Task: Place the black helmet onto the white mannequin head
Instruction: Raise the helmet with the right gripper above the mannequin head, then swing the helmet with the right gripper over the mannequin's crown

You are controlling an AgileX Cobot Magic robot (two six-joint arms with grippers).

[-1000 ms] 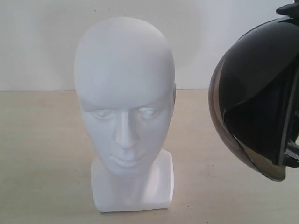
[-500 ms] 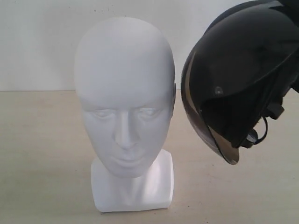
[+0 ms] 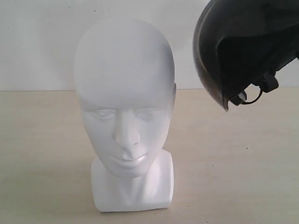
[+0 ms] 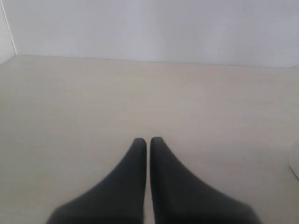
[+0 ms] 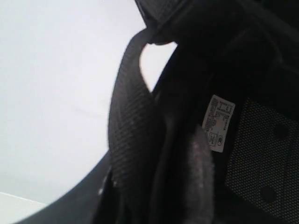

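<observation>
The white mannequin head (image 3: 124,102) stands upright on the table, left of centre, facing the camera. The black helmet (image 3: 247,37) hangs in the air at the upper right, above and to the right of the head and apart from it. Its tinted visor (image 3: 210,79) points down-left and its chin strap (image 3: 264,86) dangles below. The right wrist view is filled by the helmet's dark lining (image 5: 261,154), a woven strap (image 5: 128,140) and a white label (image 5: 218,123). My right gripper's fingers do not show against the lining, but it carries the helmet. My left gripper (image 4: 148,140) is shut and empty, low over the table.
The pale wooden table (image 3: 42,154) runs back to a white wall (image 3: 37,42). A white edge (image 4: 295,161) shows at the border of the left wrist view. Bare table surface lies on both sides of the head.
The helmet has risen from mid-height at the right edge to the upper right, and it has moved left toward the head. The mannequin head has stayed still.
</observation>
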